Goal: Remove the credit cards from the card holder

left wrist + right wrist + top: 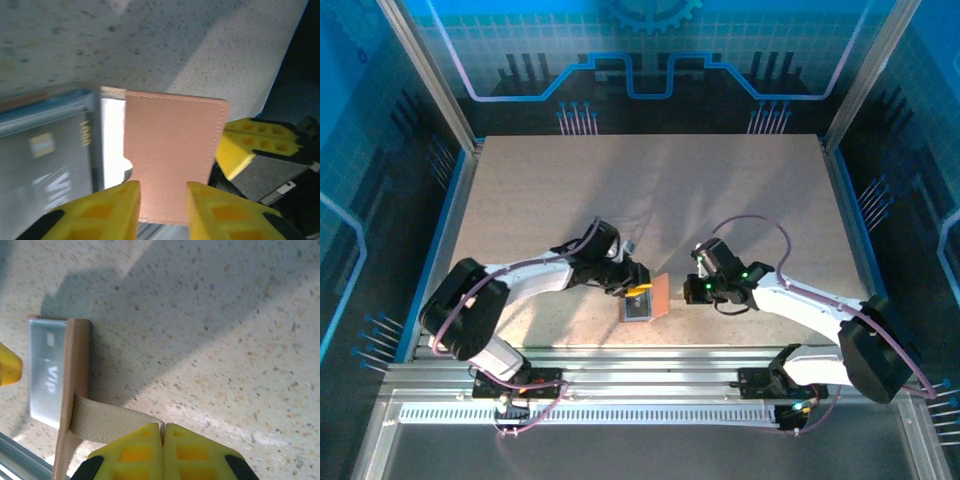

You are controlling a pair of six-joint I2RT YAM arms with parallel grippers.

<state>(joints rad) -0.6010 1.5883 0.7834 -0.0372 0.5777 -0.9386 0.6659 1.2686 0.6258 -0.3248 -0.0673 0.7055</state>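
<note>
The salmon-pink card holder (658,296) stands open near the table's front edge, one flap (172,150) raised. A silver-grey credit card (45,160) marked VIP lies on its lower face, also seen as the card (45,375) beside the edge-on holder (75,390). My left gripper (162,192) hovers over the flap's near edge, its yellow fingers (105,210) a narrow gap apart with nothing pinched. My right gripper (163,427) is shut on the holder's beige strap (115,420) and holds it taut. From above, the left gripper (638,288) and right gripper (688,290) flank the holder.
A speckled beige tabletop (650,200) stretches behind the holder. A metal rail (650,360) runs along the near edge right below it. Blue enclosure walls (380,200) stand at the sides and back.
</note>
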